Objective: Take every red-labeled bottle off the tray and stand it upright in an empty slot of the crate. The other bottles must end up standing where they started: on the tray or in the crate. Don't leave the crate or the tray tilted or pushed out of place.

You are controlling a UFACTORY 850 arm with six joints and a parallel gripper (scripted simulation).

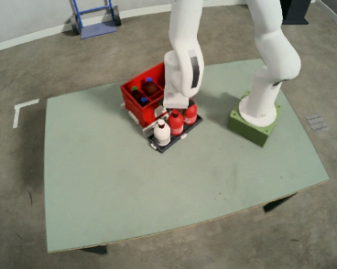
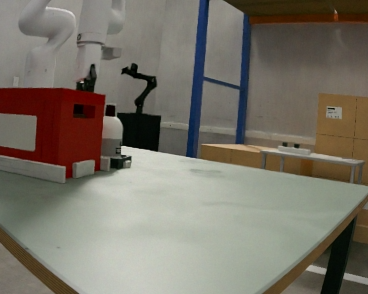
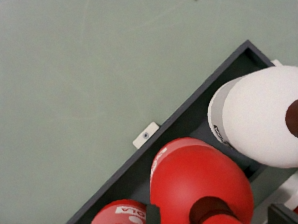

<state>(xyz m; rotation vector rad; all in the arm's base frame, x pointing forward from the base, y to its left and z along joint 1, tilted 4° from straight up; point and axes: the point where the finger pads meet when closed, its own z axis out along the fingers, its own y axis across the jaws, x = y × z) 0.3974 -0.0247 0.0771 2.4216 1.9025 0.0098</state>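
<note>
Two red-labeled bottles stand on the dark tray (image 1: pixel 174 141) (image 3: pixel 201 92) (image 2: pixel 120 162): a middle one (image 1: pixel 175 124) (image 3: pixel 195 172) and an end one (image 1: pixel 190 115) (image 3: pixel 119 212). A white bottle (image 1: pixel 162 133) (image 2: pixel 112 134) (image 3: pixel 255 115) stands at the tray's other end. The red crate (image 1: pixel 132 104) (image 2: pixel 80 137) is beside the tray; it holds a green-capped bottle (image 1: pixel 134 89) and two blue-capped bottles (image 1: pixel 149 80) (image 1: pixel 144 100). The arm hides its other slots. My gripper (image 3: pixel 216 215) (image 2: pixel 86 84) is open, its fingers on either side of the middle bottle's cap in the wrist view; their height relative to the cap is unclear.
White blocks (image 1: pixel 133 117) (image 2: pixel 28 167) sit along the crate's base. Small white clips (image 3: pixel 146 135) lie against the tray. The green robot base (image 1: pixel 247 128) stands right of the tray on the pale green table (image 1: pixel 103 192).
</note>
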